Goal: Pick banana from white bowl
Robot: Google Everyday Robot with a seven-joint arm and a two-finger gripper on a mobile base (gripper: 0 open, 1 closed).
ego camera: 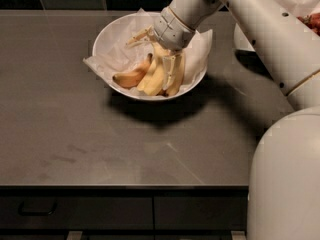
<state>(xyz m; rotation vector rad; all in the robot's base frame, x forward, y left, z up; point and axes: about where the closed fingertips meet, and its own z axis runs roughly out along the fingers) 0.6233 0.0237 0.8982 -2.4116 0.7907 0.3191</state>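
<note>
The white bowl, lined with crinkled white paper, stands at the back middle of the dark counter. Inside lie an orange-brown banana, paler yellow bananas and the deep-yellow banana on the right side. My gripper is down inside the bowl, open. One finger lies over the yellow bananas, right beside the deep-yellow banana. The other finger points left across the paper. The wrist hides the bananas' upper ends.
A second white bowl with red strawberries stands at the back right, partly behind my arm. The robot's body fills the lower right. The counter's front edge runs above dark drawers.
</note>
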